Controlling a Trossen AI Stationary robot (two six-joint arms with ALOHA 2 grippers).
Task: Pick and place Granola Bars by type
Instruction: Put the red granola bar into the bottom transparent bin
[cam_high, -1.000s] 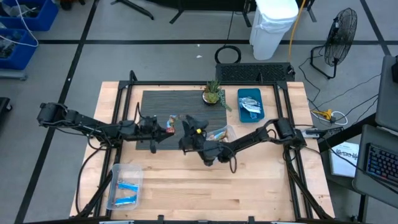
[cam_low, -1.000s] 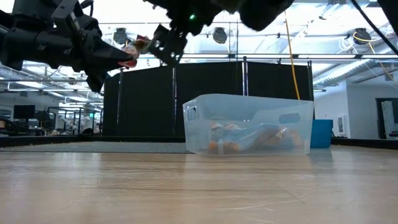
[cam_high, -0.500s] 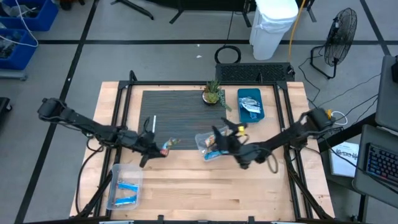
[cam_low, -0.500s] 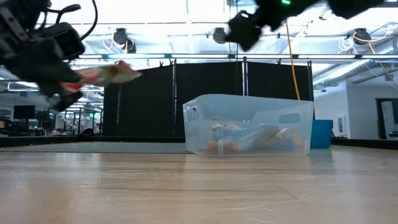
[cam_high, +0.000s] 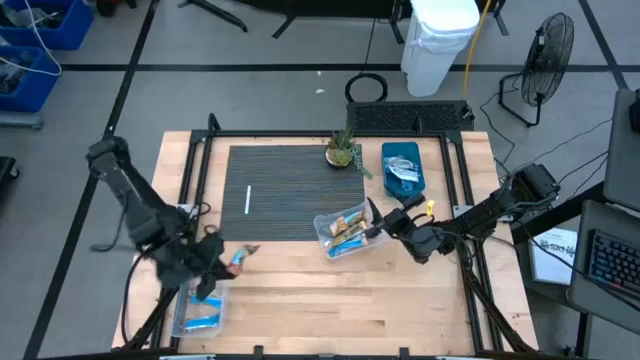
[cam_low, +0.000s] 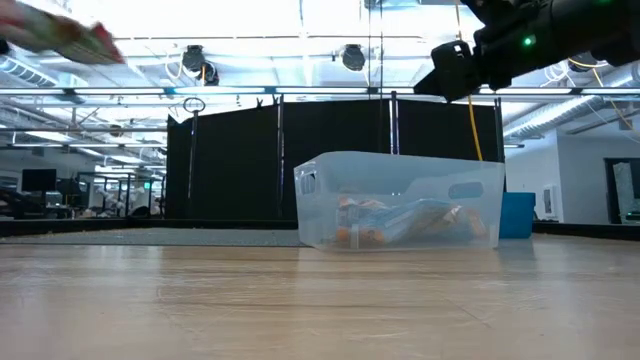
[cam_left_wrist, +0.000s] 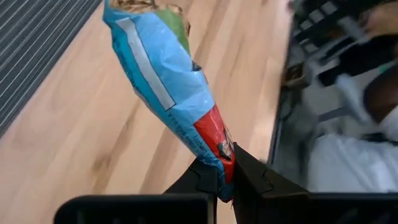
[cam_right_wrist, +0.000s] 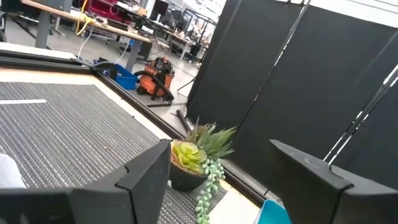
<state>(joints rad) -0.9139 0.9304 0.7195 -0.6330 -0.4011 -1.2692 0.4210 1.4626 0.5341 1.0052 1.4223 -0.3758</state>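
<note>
My left gripper (cam_high: 226, 263) hangs over the table's near-left part, just right of a clear tub (cam_high: 200, 300) that holds blue bars, and is shut on a blue, red and green granola bar (cam_left_wrist: 165, 78). In the low view this bar (cam_low: 65, 35) shows high at the left. My right gripper (cam_right_wrist: 230, 180) is open and holds nothing; it hovers right of the middle clear tub (cam_high: 345, 232), which holds orange bars (cam_low: 395, 222). A blue tray (cam_high: 403, 167) on the far right holds silvery bars. My left gripper pinches the bar by its red end (cam_left_wrist: 219, 148) between the two fingers (cam_left_wrist: 249, 177). The fingers point slantwise down toward the table's right. The bar juts out beyond the fingertips, lifted clear of the table, with its green end farthest from them.
A dark ribbed mat (cam_high: 290, 190) covers the far middle, with a white strip (cam_high: 247, 199) lying on it. A small potted plant (cam_high: 343, 150) stands at the mat's far edge, also in the right wrist view (cam_right_wrist: 199, 155). Bare wood (cam_high: 330, 300) lies along the near side.
My left gripper has carried the bar from over the mat toward the near-left corner, up to the tub with blue bars, keeping shut on it. My right arm has drawn back from the table's middle toward the right edge.
</note>
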